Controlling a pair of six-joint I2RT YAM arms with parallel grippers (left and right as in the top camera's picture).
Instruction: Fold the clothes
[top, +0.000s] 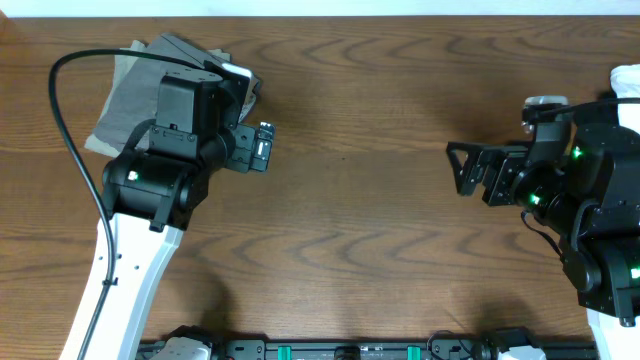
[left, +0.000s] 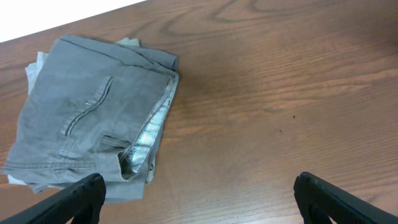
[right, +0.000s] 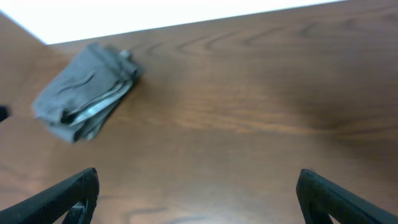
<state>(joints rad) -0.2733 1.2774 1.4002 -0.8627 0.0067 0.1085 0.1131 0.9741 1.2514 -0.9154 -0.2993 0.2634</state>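
The clothes (left: 93, 118) lie as a folded mid-grey pair of shorts at the table's far left, with striped pale lining showing at the open edge. A paler cloth (left: 34, 67) peeks out from under them. They also show in the overhead view (top: 125, 105), partly hidden by my left arm, and small in the right wrist view (right: 84, 93). My left gripper (left: 199, 190) is open just right of the pile, its left fingertip (left: 81, 193) by the pile's near corner, nothing between the jaws. My right gripper (top: 460, 168) hangs open over bare wood far to the right (right: 199, 183).
A black cable (top: 62, 110) loops along the left side past the pile. Something white (top: 626, 82) sits at the far right edge behind the right arm. The wooden table (top: 360, 230) stretches between the two arms.
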